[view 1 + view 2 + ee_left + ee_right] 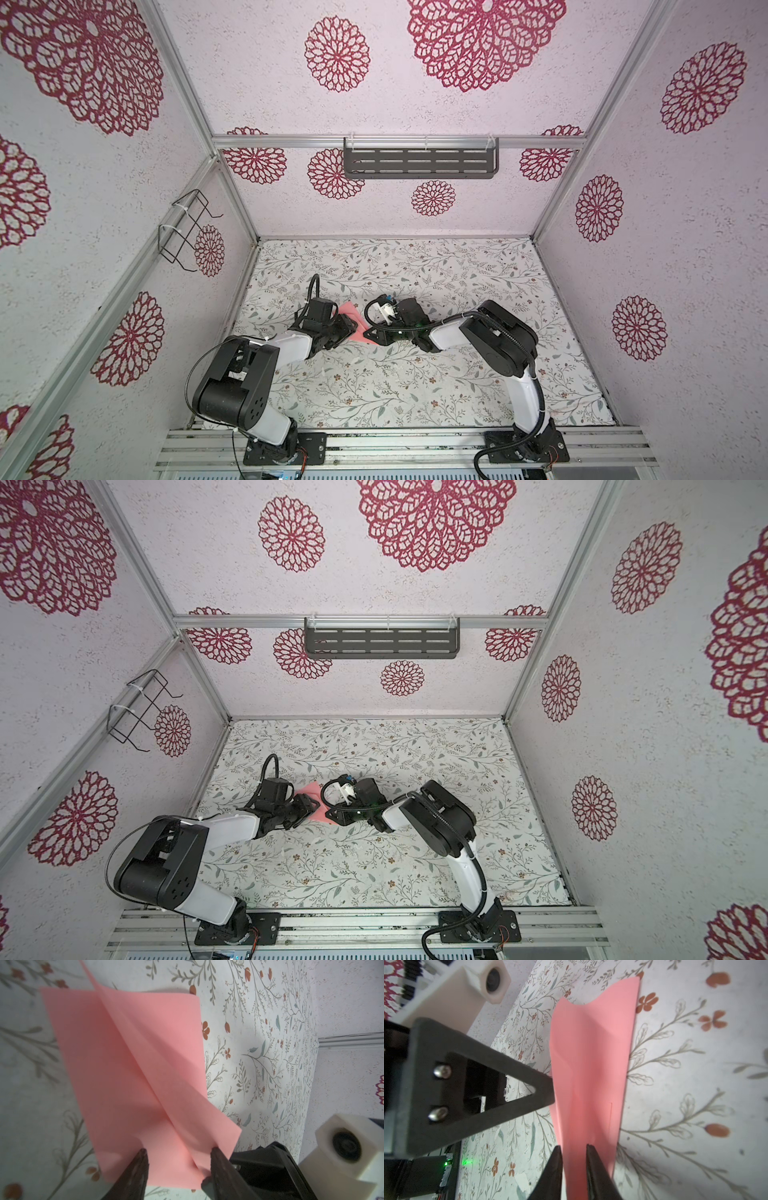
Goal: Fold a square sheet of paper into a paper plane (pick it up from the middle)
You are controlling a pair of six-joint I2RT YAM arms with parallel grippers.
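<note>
Paper [348,309] lies mid-table, a little toward the left arm's side, between my two grippers. Table [457,395] has a leaf-and-flower print. In both top views only slivers of pink show: a corner past the left gripper [351,326] and a strip lower down by the right gripper [370,332]. The grippers come in from opposite sides, with their tips close together over the sheet.

Left wrist view:
- The paper is creased, not flat.
- One long crease runs the length of the sheet toward my fingers [137,1172].
- The panel on one side of the crease lifts off the table and throws a shadow. A flap rises at the far end.
- My left jaws stand well apart at the near edge, one on each side of the crease. Pink shows right across the gap, so nothing is clamped.
- I cannot tell whether the tips rest on the sheet.

Right wrist view:
- My right jaws are only slightly apart, a narrow slot with the paper's near edge running into it.
- The gap is wider than the sheet is thick, so there is no pinch.
- The paper bows up along its middle and its far edge is wavy.
- The left gripper's finger tip reaches the sheet's long edge. Contact is unclear.

Surroundings: a dark slotted shelf [419,160] on the back wall and a wire rack [187,228] on the left wall, both well away from the work.
</note>
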